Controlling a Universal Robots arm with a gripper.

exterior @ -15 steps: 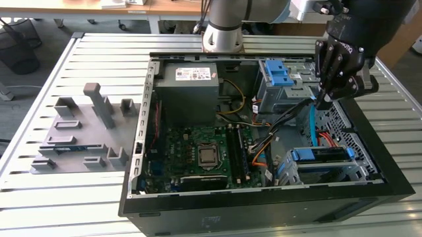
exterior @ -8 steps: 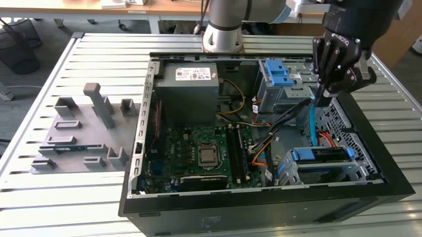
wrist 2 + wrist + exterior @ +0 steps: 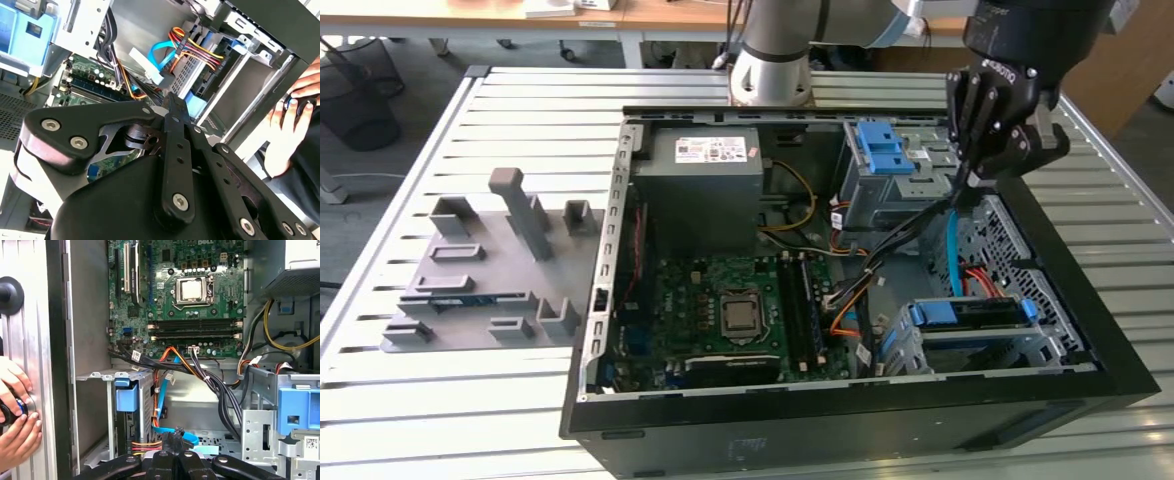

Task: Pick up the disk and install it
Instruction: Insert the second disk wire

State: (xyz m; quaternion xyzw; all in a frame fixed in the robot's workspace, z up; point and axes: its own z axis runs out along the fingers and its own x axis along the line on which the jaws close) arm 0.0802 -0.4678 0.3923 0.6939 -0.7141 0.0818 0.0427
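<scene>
Hand (image 3: 15, 425) cut off at first wrist view edge; disk (image 3: 970, 314) mostly hidden in bay

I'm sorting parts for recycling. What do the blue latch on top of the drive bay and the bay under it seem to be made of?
The blue latch looks like moulded plastic: even solid colour, soft matte sheen, rounded edges. The drive bay beneath it looks like bare sheet metal, probably steel: grey, dull-shiny, with punched holes and folded edges in the first wrist view.

I count one open computer case (image 3: 1067, 395), one grey power supply (image 3: 698, 170), two hands (image 3: 15, 412), and my one claw (image 3: 974, 172).
</scene>
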